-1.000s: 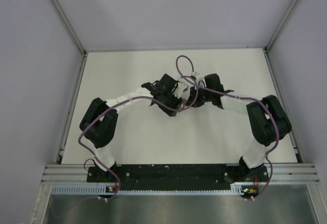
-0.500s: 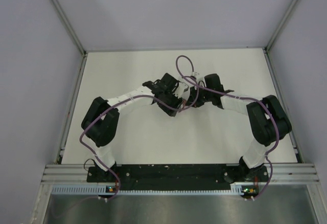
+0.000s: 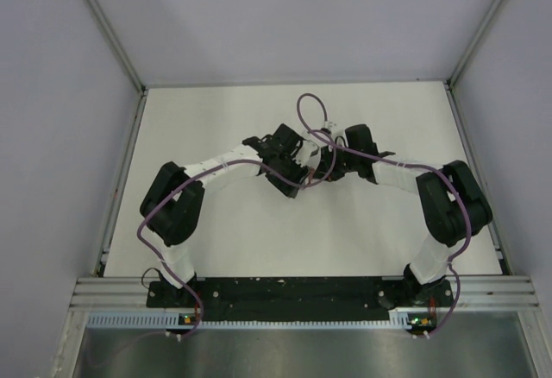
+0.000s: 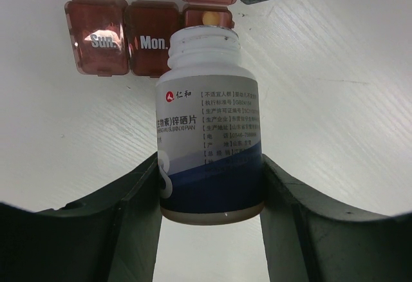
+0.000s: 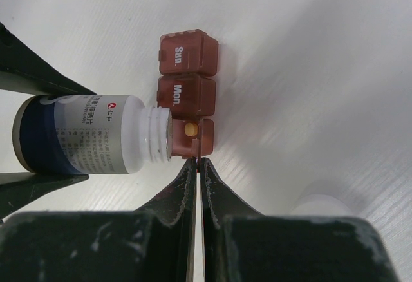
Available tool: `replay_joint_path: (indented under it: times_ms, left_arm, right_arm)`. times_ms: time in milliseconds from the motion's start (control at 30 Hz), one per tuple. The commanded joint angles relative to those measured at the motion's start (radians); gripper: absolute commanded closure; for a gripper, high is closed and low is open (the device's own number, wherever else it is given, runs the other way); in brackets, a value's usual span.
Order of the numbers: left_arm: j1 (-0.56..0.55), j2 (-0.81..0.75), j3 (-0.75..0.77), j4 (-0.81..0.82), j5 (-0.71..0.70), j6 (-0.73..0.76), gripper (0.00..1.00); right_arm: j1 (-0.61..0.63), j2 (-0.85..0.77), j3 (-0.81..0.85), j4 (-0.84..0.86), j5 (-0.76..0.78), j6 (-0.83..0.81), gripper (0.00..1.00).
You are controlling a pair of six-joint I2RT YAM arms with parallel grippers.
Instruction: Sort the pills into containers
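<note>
White bottle [image 4: 209, 127], clamped in the left gripper [image 4: 209, 185], lies with its mouth at the containers' [image 5: 183, 95] open end compartment [image 5: 205, 138]; right gripper [image 5: 197, 166] pinched closed alongside.

The white tabletop [image 3: 224, 248] is filling the middle of the top view, and in the wrist views it is showing fine scratches and a soft shine. The containers [image 5: 187, 95] are lying flat on it in the upper middle of the right wrist view, a dark red-brown strip of three joined compartments. Those marked "Sun." and "Mon." are sitting closed. The third is standing open with a small yellowish pill [image 5: 190, 129] inside. A pale round thing [image 5: 322, 208], too blurred to name, is showing at lower right.
</note>
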Motion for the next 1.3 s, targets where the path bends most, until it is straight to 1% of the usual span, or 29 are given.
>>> replay_joint_path:
  times_ms: [0, 433, 833, 1267]
  left_arm:
    - [-0.003, -0.001, 0.043, 0.002, 0.013, 0.01, 1.0]
    - [-0.005, 0.001, 0.058, -0.038, 0.005, 0.025, 1.0]
    - [-0.003, 0.028, 0.109, -0.102, 0.005, 0.045, 1.0]
    - [-0.003, 0.048, 0.133, -0.133, 0.004, 0.056, 1.0]
  right_arm:
    - [-0.008, -0.023, 0.002, 0.051, -0.017, -0.004, 1.0]
    - [-0.008, -0.017, 0.003, 0.05, -0.017, -0.009, 1.0]
    - [-0.008, -0.015, 0.003, 0.05, -0.018, -0.01, 1.0]
    - [-0.008, -0.014, 0.003, 0.05, -0.02, -0.009, 1.0]
